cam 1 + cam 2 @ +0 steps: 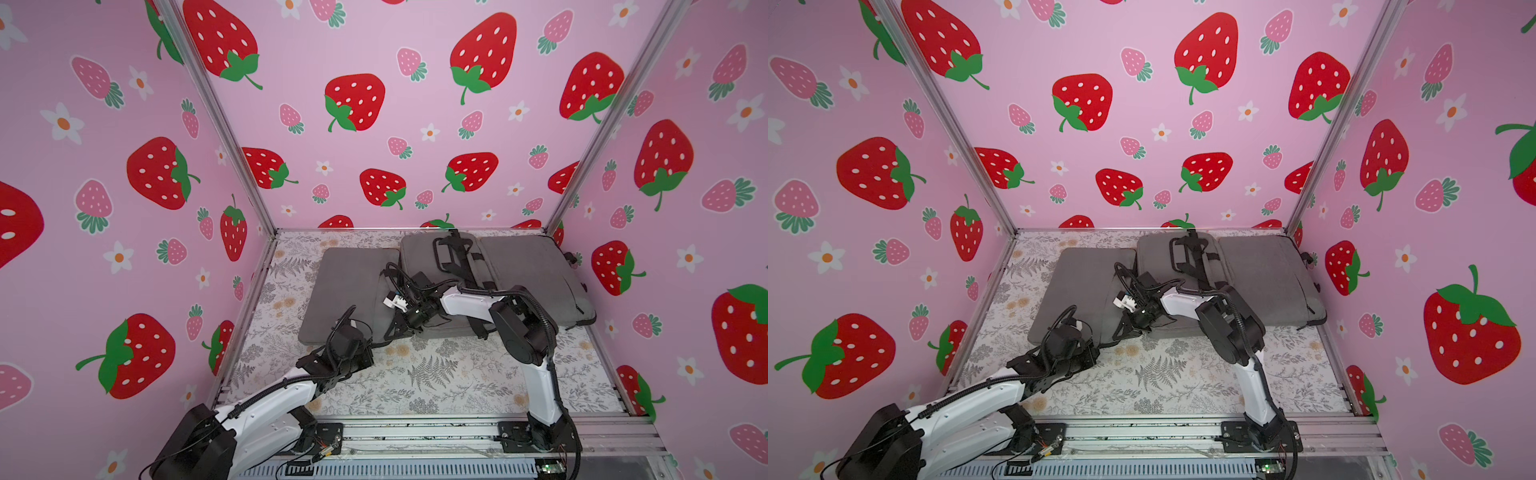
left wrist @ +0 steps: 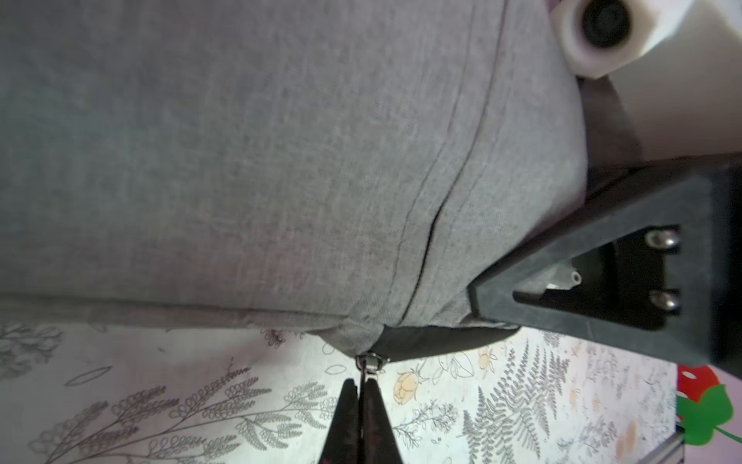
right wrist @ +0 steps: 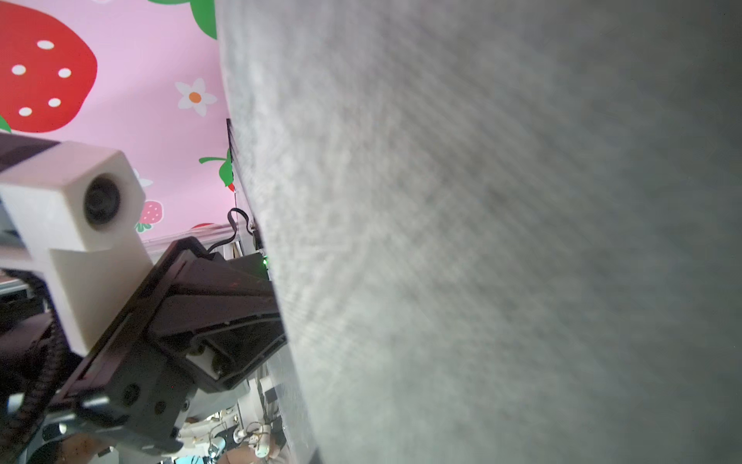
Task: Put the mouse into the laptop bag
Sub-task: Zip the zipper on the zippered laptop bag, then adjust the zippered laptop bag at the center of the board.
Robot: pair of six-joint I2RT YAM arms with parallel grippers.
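Observation:
The mouse is hidden in every view. Three grey laptop bags lie side by side at the back of the table; the left bag (image 1: 349,286) (image 1: 1077,286) fills the left wrist view (image 2: 241,160). My left gripper (image 2: 363,383) (image 1: 374,345) is shut on the metal zipper pull (image 2: 371,361) at that bag's near right corner, where a dark gap (image 2: 441,341) shows under the fabric. My right gripper (image 1: 394,329) (image 1: 1122,330) reaches down beside that corner, one black finger (image 2: 582,257) against the bag. Grey fabric (image 3: 482,241) fills the right wrist view and hides its jaws.
The middle bag (image 1: 440,257) carries black straps and a handle (image 1: 455,249); the right bag (image 1: 536,278) lies under my right arm. The floral tablecloth (image 1: 436,374) covers the front half. Strawberry-print walls close three sides, and a metal rail (image 1: 415,432) runs along the front.

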